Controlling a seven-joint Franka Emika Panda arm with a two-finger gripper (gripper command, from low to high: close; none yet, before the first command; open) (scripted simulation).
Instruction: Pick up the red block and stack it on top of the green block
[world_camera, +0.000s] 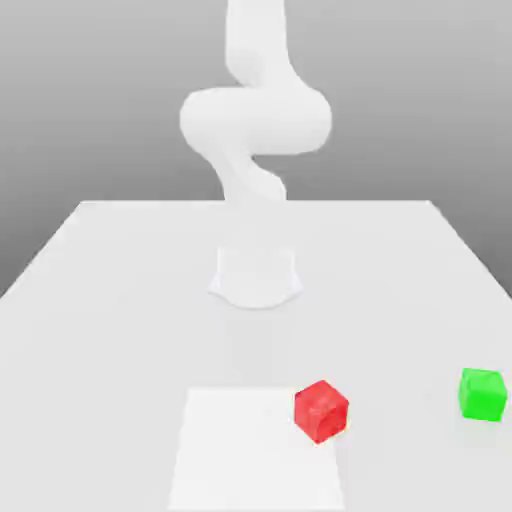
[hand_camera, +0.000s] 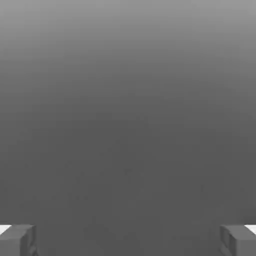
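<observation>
1. The red block (world_camera: 321, 410) is seen near the bench's (world_camera: 110, 300) front edge, at the corner of a white square patch (world_camera: 250, 450).
2. The green block (world_camera: 483, 394) is set well apart, by the bench's edge on the exterior view's right.
3. The arm (world_camera: 255, 130) is raised at the far side; the pincer (hand_camera: 128, 240) is spread wide, gripping nothing.

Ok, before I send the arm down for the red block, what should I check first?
1. Gripper open, nothing between its fingers: ok.
2. Red block free on the table, at the lighter patch's edge: ok.
3. Green block apart from red, toward the exterior view's right, top bare: ok.
4. Gripper lined up over red: not ok, no block in the hand view.
5. Red's faces square to the fingers: cannot tell.
</observation>
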